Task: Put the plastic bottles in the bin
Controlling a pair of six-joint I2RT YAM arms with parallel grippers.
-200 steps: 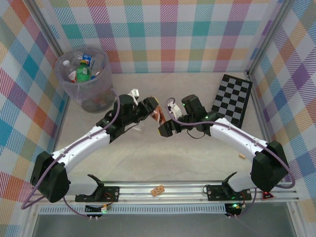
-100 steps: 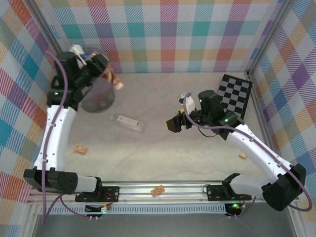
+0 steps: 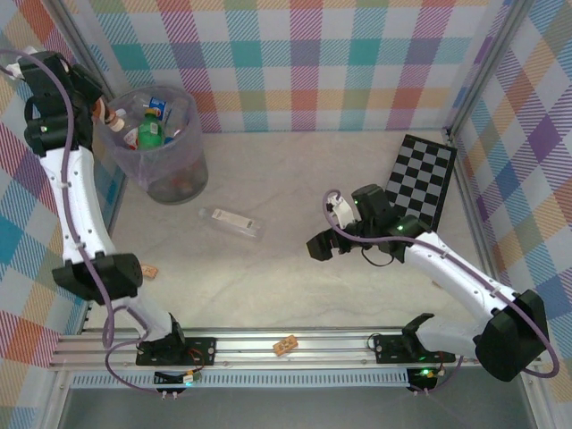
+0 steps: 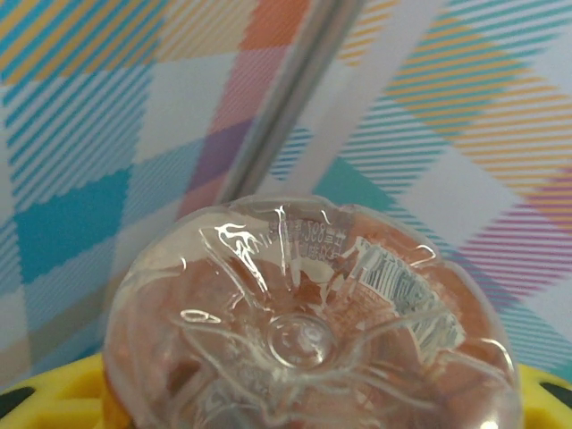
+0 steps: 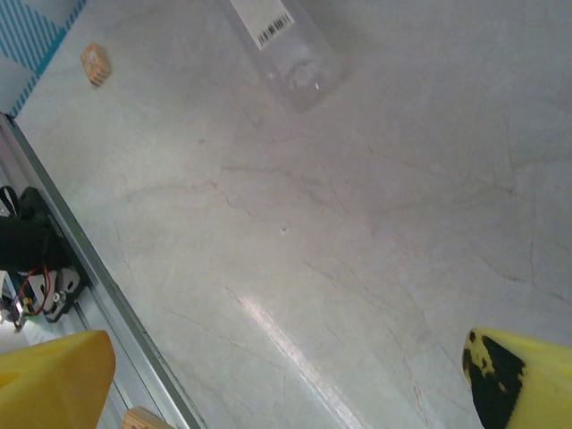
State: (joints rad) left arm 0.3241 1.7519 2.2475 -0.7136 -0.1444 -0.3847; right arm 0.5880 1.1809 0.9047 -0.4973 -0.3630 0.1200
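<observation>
My left gripper (image 3: pixel 96 109) is raised at the left rim of the bin (image 3: pixel 183 165), shut on an amber plastic bottle (image 3: pixel 114 122). In the left wrist view the bottle's clear base (image 4: pixel 304 331) sits between the yellow fingers (image 4: pixel 45 389) of the left gripper (image 4: pixel 286 398). The bin holds a green bottle (image 3: pixel 147 132) and clear blue-labelled ones (image 3: pixel 159 107). One clear bottle (image 3: pixel 231 222) lies on the table, also seen from the right wrist (image 5: pixel 286 45). My right gripper (image 3: pixel 322 243) (image 5: pixel 286 384) hovers open over bare table to that bottle's right.
A checkerboard (image 3: pixel 420 179) lies at the back right. Small wooden blocks sit at the left (image 3: pixel 150 271) (image 5: pixel 94 63), on the front rail (image 3: pixel 286 344) and by the right arm (image 3: pixel 438 281). Plaid walls close three sides.
The left arm has carried the amber bottle from mid-table up to the bin's left rim. The right gripper has opened wider and drawn back to the right.
</observation>
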